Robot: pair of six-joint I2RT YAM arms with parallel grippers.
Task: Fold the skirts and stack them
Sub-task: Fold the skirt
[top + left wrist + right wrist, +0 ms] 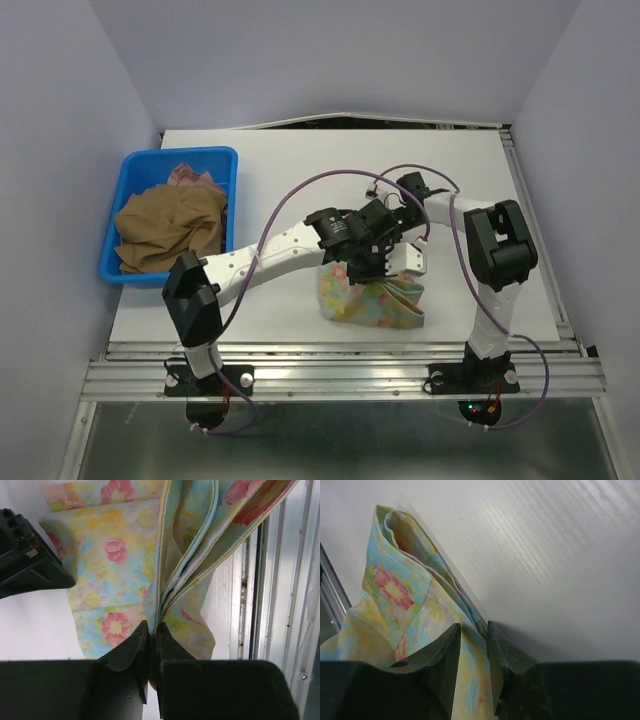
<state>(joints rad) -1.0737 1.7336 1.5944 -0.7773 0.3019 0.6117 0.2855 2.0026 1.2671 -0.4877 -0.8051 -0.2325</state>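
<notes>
The pastel yellow-blue skirt with pink flowers (372,298) lies bunched on the white table near its front edge. My left gripper (362,262) is shut on a bundle of its folds, which fan out from the fingertips (152,626) in the left wrist view. My right gripper (397,248) is close beside it, with its jaws (473,627) narrowly open astride a folded edge of the same skirt (395,595); cloth lies in the gap. The brown skirt (165,225) and the dusty pink one (192,178) sit crumpled in the bin.
The blue plastic bin (180,155) stands at the left edge of the table. Metal rails (340,372) run along the front edge, just beyond the skirt (280,605). A black part of the right arm (25,562) is close on the left wrist view's left.
</notes>
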